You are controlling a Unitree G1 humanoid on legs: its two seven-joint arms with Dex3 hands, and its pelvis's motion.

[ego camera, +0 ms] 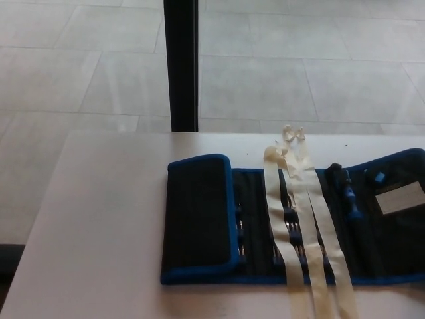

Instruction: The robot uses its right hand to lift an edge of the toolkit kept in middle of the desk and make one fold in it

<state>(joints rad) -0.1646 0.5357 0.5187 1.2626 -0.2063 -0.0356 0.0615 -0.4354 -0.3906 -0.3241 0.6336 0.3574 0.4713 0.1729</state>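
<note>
my hands: neither shows, finger state unknown | toolkit (292, 226): flat on desk (99, 232), left end folded over, cream straps (299, 226) lying across | beyond: black post (180, 65), tiled floor (299, 73)

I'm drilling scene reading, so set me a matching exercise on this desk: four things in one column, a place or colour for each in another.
Things:
1. folded flap
2. cream straps
3. black post
4. pale label

Descriptions:
A. standing on the floor behind the desk
B. at the toolkit's right end
C. lying across the toolkit's middle
D. black with blue edging, at the left end

Pairs: 1-D, 2-C, 3-A, 4-B
</note>
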